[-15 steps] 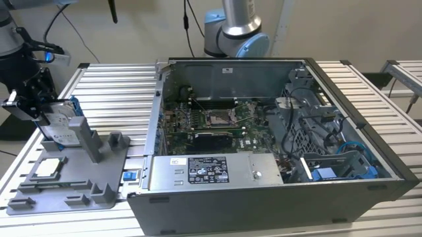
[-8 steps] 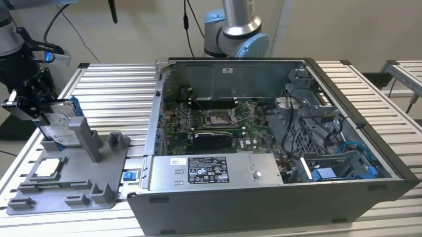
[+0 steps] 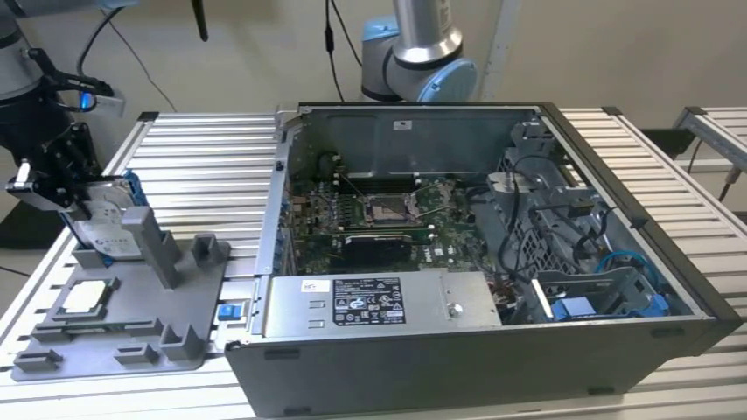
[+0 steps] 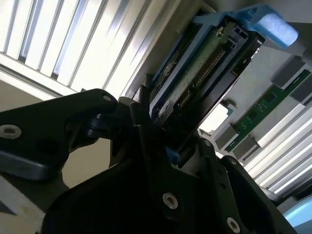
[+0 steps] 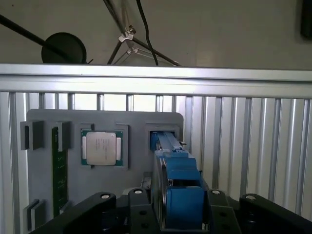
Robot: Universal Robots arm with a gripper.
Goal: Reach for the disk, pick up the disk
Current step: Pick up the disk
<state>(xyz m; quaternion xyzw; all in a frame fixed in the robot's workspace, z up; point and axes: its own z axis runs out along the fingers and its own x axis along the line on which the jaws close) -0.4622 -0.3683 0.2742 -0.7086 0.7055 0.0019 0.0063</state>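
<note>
The disk [image 3: 105,220], a silver drive with a white label in a blue bracket, stands on edge in a slot at the far end of the grey fixture [image 3: 129,328], at the exterior view's left. My gripper [image 3: 70,194] sits at the disk's outer edge. In the first wrist view the blue-framed disk [image 5: 178,170] runs edge-on between the black fingers [image 5: 141,209], which press its two sides. In the second wrist view the disk [image 4: 204,63] juts out from my gripper [image 4: 168,141], its connector row showing. The gripper is shut on the disk.
A square processor chip [image 5: 101,148] and a green memory stick [image 5: 58,170] lie in the fixture beside the disk's slot. An open computer case [image 3: 467,245] with a silver box [image 3: 373,302] fills the slatted table's middle. Another arm's base [image 3: 415,52] stands behind it.
</note>
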